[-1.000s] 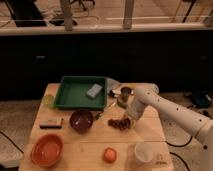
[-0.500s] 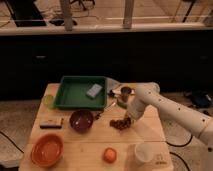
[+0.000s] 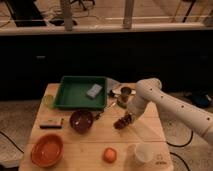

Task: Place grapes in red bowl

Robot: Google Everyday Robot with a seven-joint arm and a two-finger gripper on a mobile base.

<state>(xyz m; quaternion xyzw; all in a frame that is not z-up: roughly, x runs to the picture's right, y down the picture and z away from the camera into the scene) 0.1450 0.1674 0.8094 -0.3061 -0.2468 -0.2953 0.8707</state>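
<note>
The grapes, a small dark lumpy bunch, hang just above the wooden table right of centre. My gripper comes down from the white arm on the right and holds the grapes, hiding their upper part. A dark red bowl stands just left of the grapes, a short gap away. A larger orange-red bowl stands at the front left corner. Both bowls look empty.
A green tray with a grey sponge sits at the back. A metal can stands behind the gripper. An orange fruit and a white cup stand at the front. A small bar lies at the left.
The gripper has closed on the grapes and risen a little. The gripper holds the grapes, and the grapes now hang just above the table.
</note>
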